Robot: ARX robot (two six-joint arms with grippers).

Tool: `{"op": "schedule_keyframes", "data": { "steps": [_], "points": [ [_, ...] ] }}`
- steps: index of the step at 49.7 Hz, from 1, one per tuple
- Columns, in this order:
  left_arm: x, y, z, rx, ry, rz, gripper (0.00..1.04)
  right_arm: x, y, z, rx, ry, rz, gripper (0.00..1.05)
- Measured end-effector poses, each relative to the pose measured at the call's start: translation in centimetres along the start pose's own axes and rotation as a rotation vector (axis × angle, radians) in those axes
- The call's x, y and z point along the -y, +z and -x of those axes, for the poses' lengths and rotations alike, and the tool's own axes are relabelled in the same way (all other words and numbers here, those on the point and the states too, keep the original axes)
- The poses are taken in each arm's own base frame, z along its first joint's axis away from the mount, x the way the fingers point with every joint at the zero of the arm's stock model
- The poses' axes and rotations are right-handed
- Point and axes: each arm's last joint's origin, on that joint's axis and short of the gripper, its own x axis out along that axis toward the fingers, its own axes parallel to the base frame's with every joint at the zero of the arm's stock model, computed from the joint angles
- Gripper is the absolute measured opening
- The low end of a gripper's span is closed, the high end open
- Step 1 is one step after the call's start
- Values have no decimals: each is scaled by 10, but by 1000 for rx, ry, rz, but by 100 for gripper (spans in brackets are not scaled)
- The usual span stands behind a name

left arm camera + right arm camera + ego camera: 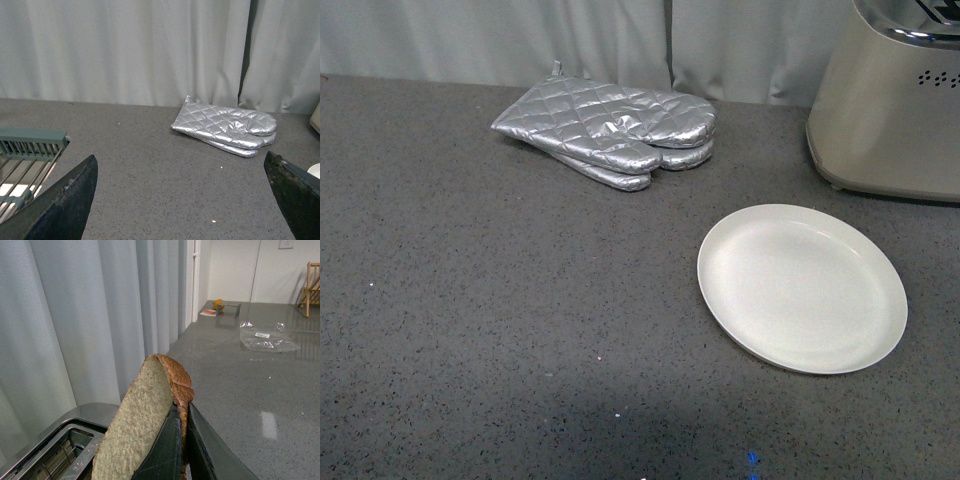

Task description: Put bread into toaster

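A slice of speckled light-brown bread (137, 425) with a dark crust stands on edge in the right wrist view, with my right gripper (183, 405) shut on its crust side. It hangs in the air just beside and above the chrome slotted top of the toaster (65, 447). The front view shows the toaster's cream body (885, 110) at the far right, with neither arm in sight. My left gripper (182, 172) is open high over the grey counter, nothing between its fingers (67, 200).
Silver quilted oven mitts (610, 125) lie stacked at the back middle. A round white plate (802, 288), bare, sits in front of the toaster. A green wire rack (27, 155) lies by the left gripper. White curtains hang behind the counter.
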Motion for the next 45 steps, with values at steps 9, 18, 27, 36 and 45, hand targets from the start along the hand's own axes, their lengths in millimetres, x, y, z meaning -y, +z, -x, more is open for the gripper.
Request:
{"op": "schedule_keyframes", "data": {
  "steps": [9, 18, 27, 36, 45],
  "points": [
    [0, 0, 0, 0, 0, 0, 98, 0, 0, 0, 1, 0, -5, 1],
    [0, 0, 0, 0, 0, 0, 98, 0, 0, 0, 1, 0, -3, 1],
    [0, 0, 0, 0, 0, 0, 98, 0, 0, 0, 1, 0, -1, 1],
    [0, 0, 0, 0, 0, 0, 98, 0, 0, 0, 1, 0, 0, 1],
    [0, 0, 0, 0, 0, 0, 98, 0, 0, 0, 1, 0, 0, 1]
  ]
}}
